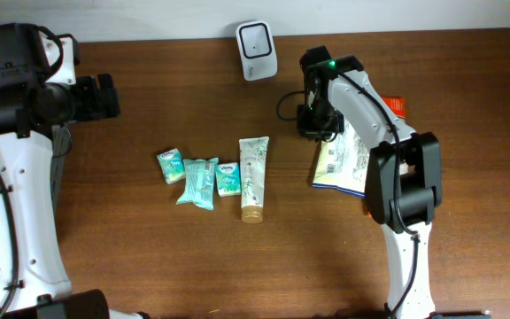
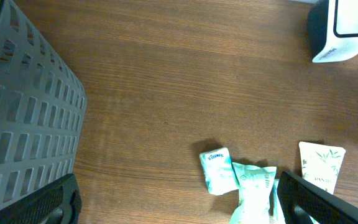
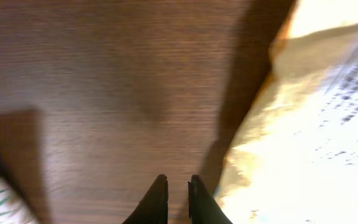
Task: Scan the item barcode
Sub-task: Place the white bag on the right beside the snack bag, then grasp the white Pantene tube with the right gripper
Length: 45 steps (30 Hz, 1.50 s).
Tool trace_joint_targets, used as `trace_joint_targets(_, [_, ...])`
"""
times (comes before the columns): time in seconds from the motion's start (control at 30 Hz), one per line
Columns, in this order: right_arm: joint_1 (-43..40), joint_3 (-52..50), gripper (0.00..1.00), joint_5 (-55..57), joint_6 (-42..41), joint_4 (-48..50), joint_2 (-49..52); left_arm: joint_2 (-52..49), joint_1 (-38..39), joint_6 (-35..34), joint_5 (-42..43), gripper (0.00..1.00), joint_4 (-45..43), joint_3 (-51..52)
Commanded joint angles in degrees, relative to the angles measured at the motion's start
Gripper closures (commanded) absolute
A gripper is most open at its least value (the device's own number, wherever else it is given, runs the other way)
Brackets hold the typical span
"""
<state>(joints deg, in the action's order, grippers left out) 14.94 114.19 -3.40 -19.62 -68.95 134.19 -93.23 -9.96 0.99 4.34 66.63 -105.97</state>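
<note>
Showing right gripper (image 3: 178,180) with fingers nearly together, a thin strip of table (image 3: 104,93) visible between them and nothing pinched; left gripper (image 1: 106,96) spread wide and empty, well apart from the work. Lying flat just beside the right fingertips, on their right in the wrist view, a printed pouch (image 3: 303,124), taken here as the item to scan, its crinkled edge close to the outer finger but not between the jaws. Judged light, soft and crushable, with a slick film skin likely to slide or buckle under a mid-panel squeeze. Best taken at the flattened seam or a corner, the stiffest part, leaving the printed faces unobscured for the scanner (image 1: 257,38), set beyond and to the left of the right gripper in the overhead view.
</note>
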Motion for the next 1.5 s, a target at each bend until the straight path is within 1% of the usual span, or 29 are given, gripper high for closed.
trace_joint_targets(0.0, [-0.8,-1.4,0.88,4.6,-0.8,-0.3,1.6,0.3,-0.3,-0.2,0.4,0.01,-0.1,-0.4])
trace_joint_targets(0.13, [-2.7,-1.9,0.87,9.7,-0.8,-2.4,1.6,0.3,-0.3,-0.2,0.4,0.01,-0.1,-0.4])
trace_joint_targets(0.33, [-7.3,-1.9,0.87,10.2,-0.3,-4.8,1.6,0.3,-0.3,-0.2,0.4,0.01,-0.1,-0.4])
trace_joint_targets(0.43, [-8.3,0.2,0.87,3.8,4.7,-5.2,1.2,0.3,-0.3,-0.2,0.4,0.01,-0.1,-0.4])
trace_joint_targets(0.47, [-8.2,2.0,0.86,2.5,5.2,-5.9,0.9,0.3,-0.3,-0.2,0.4,0.01,-0.1,-0.4])
trace_joint_targets(0.57, [-6.9,9.1,0.75,-4.3,8.5,-9.2,-0.8,0.3,-0.3,-0.2,0.4,0.01,-0.1,-0.4])
trace_joint_targets(0.63, [-5.6,13.2,0.70,-9.7,8.9,-11.6,-1.9,0.3,-0.3,-0.1,0.4,0.01,-0.1,-0.4])
trace_joint_targets(0.67, [-4.7,15.2,0.65,-12.8,8.9,-12.8,-2.2,0.3,-0.3,-0.1,0.4,0.01,-0.1,-0.4])
trace_joint_targets(0.7, [-3.6,16.4,0.57,-15.8,8.9,-13.7,-2.3,0.2,-0.3,-0.2,0.4,0.01,-0.1,-0.4])
trace_joint_targets(0.73, [-2.2,16.5,0.44,-18.4,8.9,-14.3,-2.3,0.3,-0.3,-0.1,0.4,0.01,-0.1,-0.4])
trace_joint_targets(0.8, [0.3,15.1,0.21,-18.9,8.9,-15.1,-1.9,0.3,-0.3,-0.1,0.4,0.01,-0.1,-0.4])
trace_joint_targets(0.83, [1.7,13.7,0.08,-18.9,8.7,-15.1,-1.8,0.3,-0.3,-0.1,0.4,0.01,-0.1,-0.4])
trace_joint_targets(0.87, [3.3,11.8,0.00,-18.9,8.7,-15.0,-1.7,0.3,-0.3,-0.1,0.4,0.01,-0.1,-0.4])
trace_joint_targets(0.97, [6.4,7.1,0.01,-18.9,8.6,-12.7,-1.7,0.3,-0.3,-0.2,0.4,0.01,-0.1,-0.4])
trace_joint_targets(1.03, [8.5,2.5,0.00,-19.2,6.9,-7.7,-1.7,0.3,-0.3,-0.2,0.4,0.01,-0.1,-0.4])
trace_joint_targets(1.07, [9.8,-0.7,0.02,-19.1,5.6,-3.5,-1.7,0.2,-0.3,-0.1,0.4,0.01,-0.1,-0.4])
trace_joint_targets(1.17, [11.2,-4.4,0.07,-20.5,5.5,1.0,-1.7,0.3,-0.3,-0.1,0.4,0.01,-0.1,-0.4])
trace_joint_targets(1.33, [12.8,-10.1,0.28,-20.5,4.1,7.7,-1.7,0.3,-0.3,-0.2,0.4,0.01,-0.1,-0.4])
trace_joint_targets(1.37, [13.3,-12.5,0.44,-21.6,4.1,10.4,-1.7,0.3,-0.3,-0.2,0.4,0.01,-0.1,-0.4])
trace_joint_targets(1.4, [13.3,-13.1,0.54,-21.8,4.1,10.9,-1.7,0.2,-0.3,-0.2,0.4,0.01,-0.1,-0.4])
trace_joint_targets(1.43, [13.3,-13.6,0.60,-21.9,4.1,11.2,-1.7,0.3,-0.3,-0.1,0.4,0.01,-0.1,-0.4])
trace_joint_targets(1.47, [13.3,-13.7,0.70,-21.9,4.1,11.2,-1.7,0.2,-0.3,-0.2,0.4,0.01,-0.1,-0.4])
